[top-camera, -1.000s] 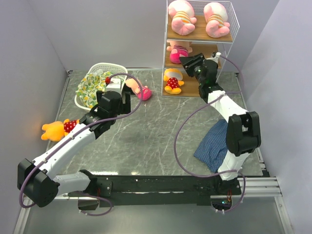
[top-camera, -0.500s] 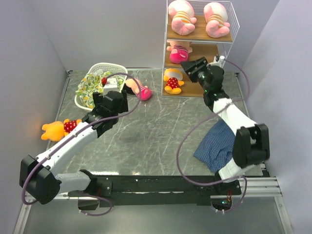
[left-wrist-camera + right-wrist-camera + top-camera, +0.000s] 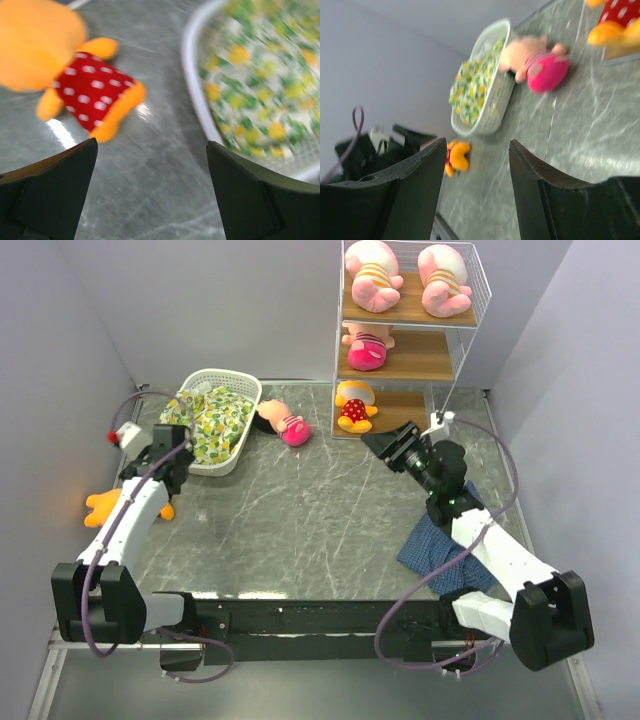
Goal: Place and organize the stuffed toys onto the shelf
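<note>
My left gripper point(image 3: 151, 150) hangs open over the grey marbled table point(image 3: 300, 520), its fingers spread wide with nothing between them. In its wrist view an orange bear in a red white-dotted shirt point(image 3: 75, 75) lies on the stone ahead and to the left, apart from both fingers; the rim of the white lattice basket point(image 3: 195, 100) curves past on the right, with the green-yellow patterned cloth point(image 3: 260, 70) bundled inside it. Seen from above, my left arm partly covers that bear.

My right gripper point(image 3: 477, 146) is open too and holds nothing. It sits above the table in front of the shelf point(image 3: 430, 358), clear of the wire frame, and its fingers point across the table toward the basket.

The shelf stands at the far right of the table. Its top board carries two pink striped toys side by side, the left piglet point(image 3: 372, 278) and the right piglet point(image 3: 443, 282); the middle board holds a pink-clad doll point(image 3: 367, 348) at its left end; the bottom board holds a second bear point(image 3: 353, 405), also at the left end. A second pink doll point(image 3: 283, 423) lies on the table between basket and shelf, just beside the basket — whether it touches the rim I cannot tell. The blue plaid cloth point(image 3: 440, 540) lies crumpled near the right edge, partly under my right arm.
</note>
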